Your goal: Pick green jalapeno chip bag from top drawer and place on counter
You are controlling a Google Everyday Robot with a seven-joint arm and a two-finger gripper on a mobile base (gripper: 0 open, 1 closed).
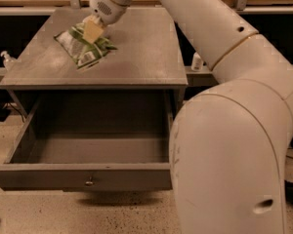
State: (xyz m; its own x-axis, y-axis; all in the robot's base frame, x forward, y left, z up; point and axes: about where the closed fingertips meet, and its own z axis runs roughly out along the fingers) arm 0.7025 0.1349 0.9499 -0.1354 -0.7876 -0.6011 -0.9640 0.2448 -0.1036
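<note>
We find the green jalapeno chip bag (84, 51) out of the top drawer (49, 176) and over the left rear part of the grey surface (141, 52), tilted, with its lower corner pointing down toward the front edge. Whether that corner touches the surface or hangs just above it we cannot tell (a soft shadow lies close beneath it). The pincer (93, 30) sits at the bag's upper edge and is clenched on the crinkled foil there, so the bag hangs below and slightly to the left of it.

By our reading, the lift from the drawer is done and the carry is nearly done: the bag is well inside the edges of the surface, not over the drawer. The drawer stands pulled out, its floor bare as far as we can see, its small round knob (89, 182) facing us. What is left, we judge, is to set the bag down, let go, and draw clear.

The white arm (224, 43) sweeps in from the lower right. A small bottle (7, 60) stands on the ledge to the left of the cabinet, another (197, 61) on the right.
</note>
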